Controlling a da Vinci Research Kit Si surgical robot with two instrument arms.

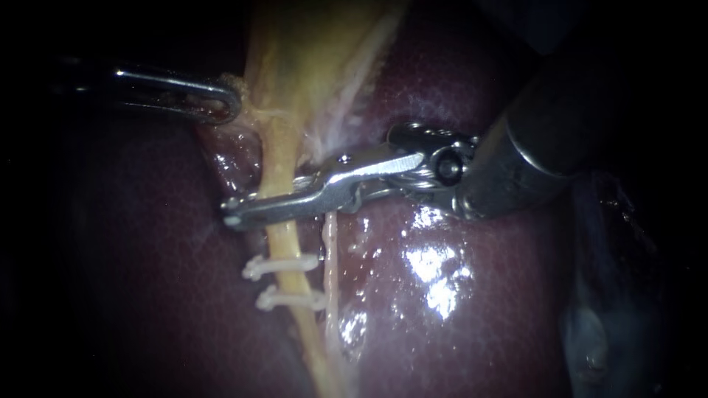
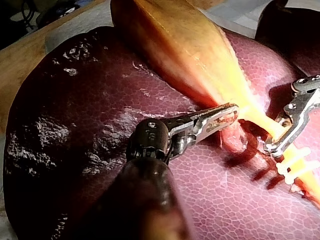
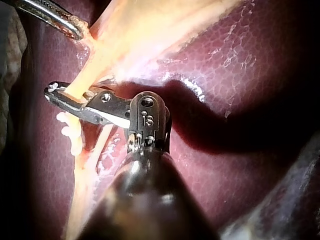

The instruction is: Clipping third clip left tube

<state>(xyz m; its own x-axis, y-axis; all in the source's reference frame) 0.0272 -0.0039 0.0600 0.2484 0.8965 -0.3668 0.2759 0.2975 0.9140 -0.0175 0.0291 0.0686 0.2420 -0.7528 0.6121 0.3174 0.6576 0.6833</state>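
Steel jaws of my left instrument [image 1: 231,103] lie closed on the edge of the yellow gallbladder [image 1: 310,51], which rests on the dark red liver [image 1: 457,295]. Right of them the left tube [image 1: 282,239] runs down and carries two white clips [image 1: 284,266], one just below the other. My right instrument [image 1: 243,214] reaches across it, jaws pinched narrow on the left tube from both sides, just above the upper clip.

Lost left instrument's [image 1: 231,100] shaft in darkness; cropped gallbladder [image 1: 310,44] at the edge; hid left tube [image 1: 285,247] beneath right instrument [image 1: 240,212].
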